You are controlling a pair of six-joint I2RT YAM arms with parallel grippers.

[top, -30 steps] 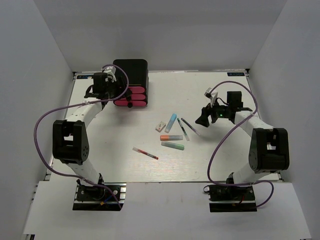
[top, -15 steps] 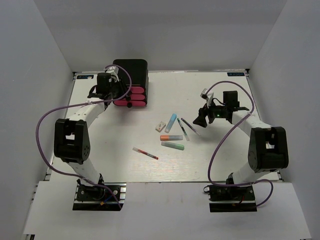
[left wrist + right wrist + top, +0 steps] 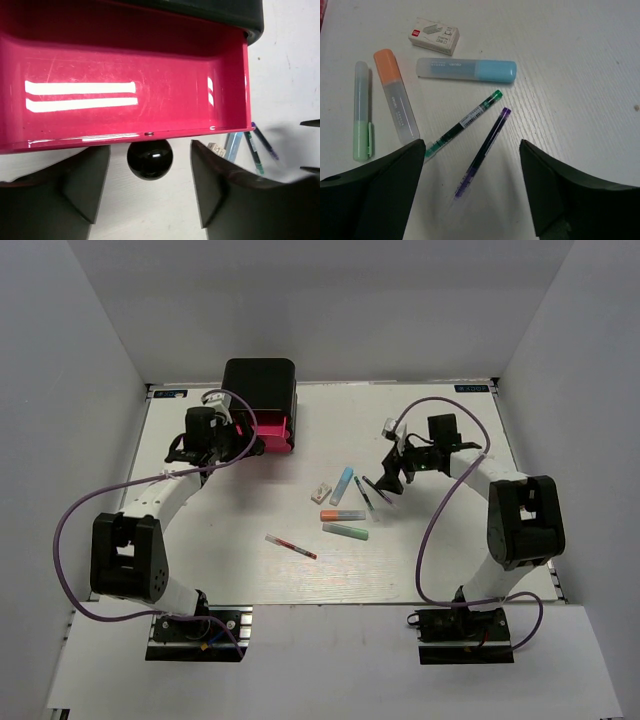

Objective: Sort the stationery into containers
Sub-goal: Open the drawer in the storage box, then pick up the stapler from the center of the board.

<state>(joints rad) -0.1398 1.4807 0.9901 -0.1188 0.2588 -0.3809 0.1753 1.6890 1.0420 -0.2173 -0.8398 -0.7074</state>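
Observation:
The black cabinet [image 3: 260,388] stands at the back left with one pink drawer [image 3: 272,431] pulled out; its inside [image 3: 130,90] looks empty. My left gripper [image 3: 150,151] is open, its fingers either side of the drawer's black knob [image 3: 149,159], not touching it. My right gripper [image 3: 472,145] is open, low over a dark purple pen [image 3: 482,150]. Beside it lie a green-capped pen [image 3: 462,124], a light-blue highlighter [image 3: 466,70], an orange highlighter [image 3: 397,102], a green highlighter [image 3: 361,117] and a white eraser [image 3: 434,36]. A red-and-clear pen [image 3: 291,546] lies apart, nearer the front.
White walls enclose the table [image 3: 450,550] on the left, back and right. Purple cables [image 3: 75,510] loop from both arms. The cabinet's other drawers are hidden under the open one in the top view.
The left gripper has pulled the pink drawer out of the cabinet and now stands open around the knob. The right gripper has moved left to above the dark pens.

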